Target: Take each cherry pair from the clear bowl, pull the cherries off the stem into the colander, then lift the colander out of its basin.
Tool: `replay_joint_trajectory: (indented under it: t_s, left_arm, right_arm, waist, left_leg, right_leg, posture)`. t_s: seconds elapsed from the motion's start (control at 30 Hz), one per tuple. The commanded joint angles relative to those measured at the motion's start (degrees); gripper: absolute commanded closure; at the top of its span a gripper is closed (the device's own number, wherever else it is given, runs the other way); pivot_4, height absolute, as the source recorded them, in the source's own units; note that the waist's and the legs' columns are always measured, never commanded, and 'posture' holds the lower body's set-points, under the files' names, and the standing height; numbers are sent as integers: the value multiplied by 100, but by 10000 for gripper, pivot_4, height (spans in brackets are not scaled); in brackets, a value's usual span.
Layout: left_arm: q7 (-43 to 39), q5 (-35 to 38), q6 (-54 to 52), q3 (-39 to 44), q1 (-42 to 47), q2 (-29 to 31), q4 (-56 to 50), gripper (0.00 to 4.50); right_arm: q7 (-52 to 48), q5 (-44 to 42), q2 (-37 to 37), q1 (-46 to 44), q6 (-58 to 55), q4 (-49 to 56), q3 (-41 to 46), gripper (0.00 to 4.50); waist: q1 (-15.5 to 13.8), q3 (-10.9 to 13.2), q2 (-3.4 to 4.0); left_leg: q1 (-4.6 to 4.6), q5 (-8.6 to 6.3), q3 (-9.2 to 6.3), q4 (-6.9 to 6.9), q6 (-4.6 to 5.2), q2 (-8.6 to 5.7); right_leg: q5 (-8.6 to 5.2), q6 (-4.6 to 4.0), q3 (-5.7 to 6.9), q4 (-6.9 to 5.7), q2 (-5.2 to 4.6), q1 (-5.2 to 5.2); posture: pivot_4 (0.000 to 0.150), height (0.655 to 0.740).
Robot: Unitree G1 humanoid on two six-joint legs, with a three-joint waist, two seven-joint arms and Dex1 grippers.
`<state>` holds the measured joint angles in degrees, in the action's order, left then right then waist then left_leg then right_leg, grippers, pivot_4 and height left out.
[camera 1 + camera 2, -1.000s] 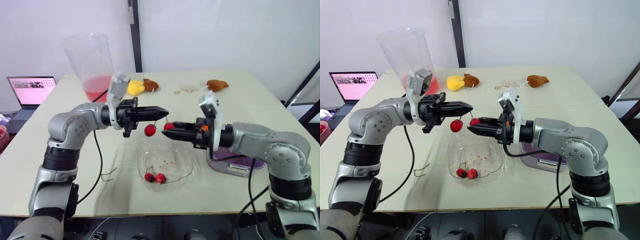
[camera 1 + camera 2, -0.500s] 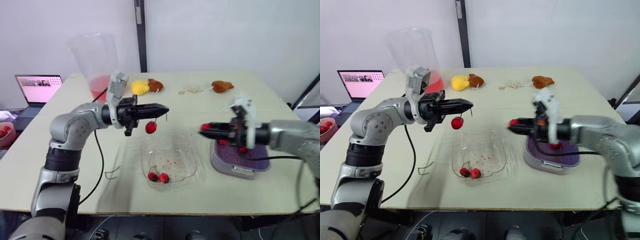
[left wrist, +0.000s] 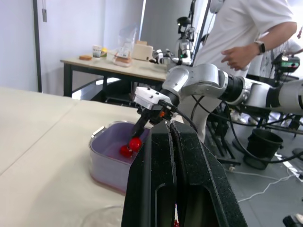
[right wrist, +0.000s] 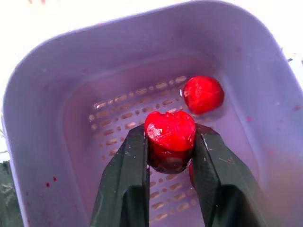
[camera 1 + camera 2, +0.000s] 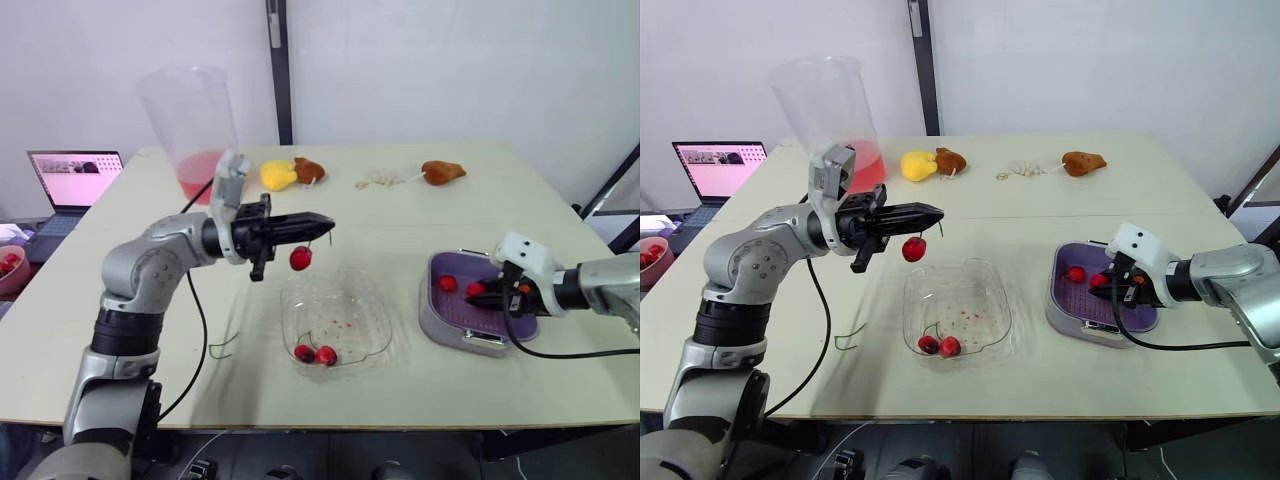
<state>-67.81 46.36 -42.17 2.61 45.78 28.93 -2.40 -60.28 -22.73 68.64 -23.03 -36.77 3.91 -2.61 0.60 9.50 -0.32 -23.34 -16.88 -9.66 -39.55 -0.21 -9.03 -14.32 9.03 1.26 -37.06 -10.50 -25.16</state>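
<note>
My right gripper [image 5: 482, 296] is pinching a cherry [image 4: 169, 132] between its two fingers, and that cherry hangs inside the walls of the purple colander [image 4: 109, 113], just above its slotted floor. Another loose cherry [image 4: 203, 93] lies on that floor just beside it, on the far side of my fingers. So the drop is straight down, and I judge that spreading the fingers is all this step needs.

My left gripper [image 5: 322, 222] is pressed together on the stem [image 5: 310, 240], with its fingers level and pointing across toward my right arm. The last cherry of this pair [image 5: 299, 258] dangles below the tips, over the far left rim of the clear bowl [image 5: 350, 300]. From my right gripper it lies well off to the left, across the whole bowl, so the right arm has to travel back along the line of the left fingers to reach it.

The bare table [image 5: 400, 215] between the bowl and the basin [image 5: 455, 335] gives open room for that pass. I would lift clear of the colander wall first, since my fingers sit below its rim. One more cherry pair [image 5: 314, 354] waits low in the bowl, near its front wall, nearer my left arm. The basin sits close to the front edge of the table on my right, so I keep the later lift straight up.
</note>
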Motion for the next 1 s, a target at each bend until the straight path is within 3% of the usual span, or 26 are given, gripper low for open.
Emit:
replay_joint_trajectory:
  t_s: [0.03, 0.13, 0.17, 0.33, 0.57, 0.8, 1.0]
  left_arm:
    - [24, 70, 17, 87, 35, 51, -172, 45000]
    - [64, 45, 40, 97, 16, 56, -158, 45000]
    - [69, 35, 49, 105, -4, 73, -158, 45000]
    - [156, 121, 35, 222, 17, 41, -81, 45000]
    - [356, 247, 9, 234, 154, -282, -98, 45000]
    - [495, 286, 19, 149, 224, -486, -187, 45000]
    - [553, 323, 1, 106, 186, -617, -262, 45000]
  right_arm:
    - [-217, -29, 25, -126, -74, 153, 159, 19412]
    - [-360, 25, 114, -319, -70, 65, 252, 3890]
    - [-426, -10, 158, -389, -106, 32, 320, 548]
    - [-588, -742, -26, -906, -734, 318, 873, 548]
    - [654, -2608, -1674, -1514, -2385, 1698, 1256, 548]
    - [1951, -3437, -3230, -1743, -2762, 2035, 1246, 548]
    - [2550, -3616, -4012, -1957, -2773, 2012, 926, 548]
  waist:
    - [-1, 0, 0]
    - [4, 0, 0]
    - [4, 0, 0]
    - [3, 0, 0]
    - [1, 0, -4]
    - [-22, 0, -4]
    - [5, 0, -4]
  left_leg:
    - [0, 0, 0, 0, 0, 0]
    - [0, 0, 0, 0, 0, 0]
    - [0, 0, 0, 0, 0, 0]
    - [0, 0, -1, 0, 0, 0]
    - [-1, 0, -3, 0, 0, 7]
    - [-4, -2, -13, -20, 3, -1]
    - [-3, -2, -17, -20, 3, -1]
  right_leg:
    - [0, 0, 0, -1, 0, 0]
    - [0, 0, 0, 0, 0, 0]
    - [0, 0, 0, 0, 0, 0]
    - [0, 0, 0, 1, 0, 0]
    - [0, 0, 2, 4, 3, 3]
    - [0, 0, 3, -1, 0, 11]
    - [0, 0, 3, -4, 3, 11]
  posture:
    - [1500, 7400]
    - [1500, 7400]
    - [1500, 7400]
    - [1500, 7400]
    - [1500, 7400]
    - [1500, 7400]
    - [1500, 7400]
